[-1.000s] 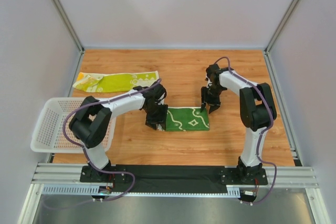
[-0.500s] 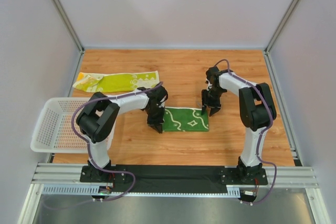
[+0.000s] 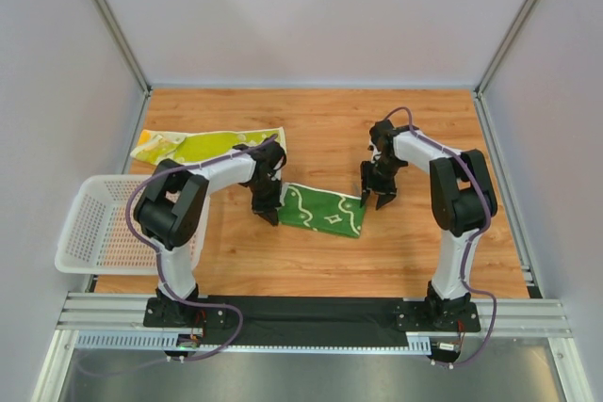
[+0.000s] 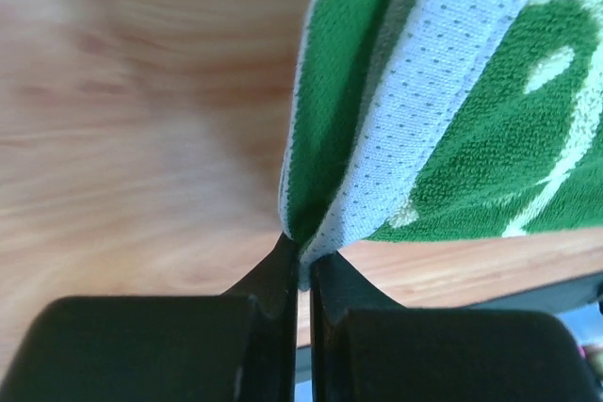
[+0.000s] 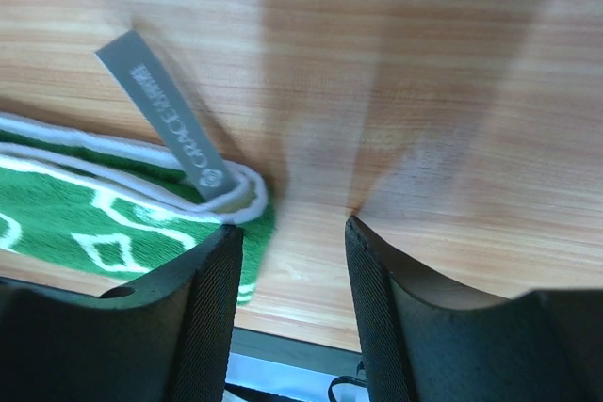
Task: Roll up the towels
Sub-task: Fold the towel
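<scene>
Your left gripper (image 3: 270, 214) was clamped on the left end of the green towel (image 3: 325, 210). The towel lay slanted near the middle of the table (image 3: 330, 124), its left end a little farther from the arm bases than its right. In the left wrist view the gripper (image 4: 303, 265) had its two fingertips pressed together on a pinch of the towel (image 4: 462, 129). The cloth was folded there, so its white dotted underside showed beside the green pile with pale markings.

Your right gripper (image 3: 374, 198) stood at the towel's right end with its fingers spread and nothing between them. From the right wrist camera, that gripper (image 5: 290, 233) pointed down at bare wood. One finger (image 5: 212, 298) sat over the white-edged corner of the towel (image 5: 85, 218); you could not tell whether it touched the cloth. A grey tag (image 5: 170, 120) with white lettering stuck out from that corner, flat on the wood.

The yellow towel (image 3: 212, 146) lay spread out lengthwise, left to right, toward the far left of the table, well apart from the right gripper, with the left arm passing close by its right end. The white basket (image 3: 75, 233) sat at the table's left edge, partly past it.
</scene>
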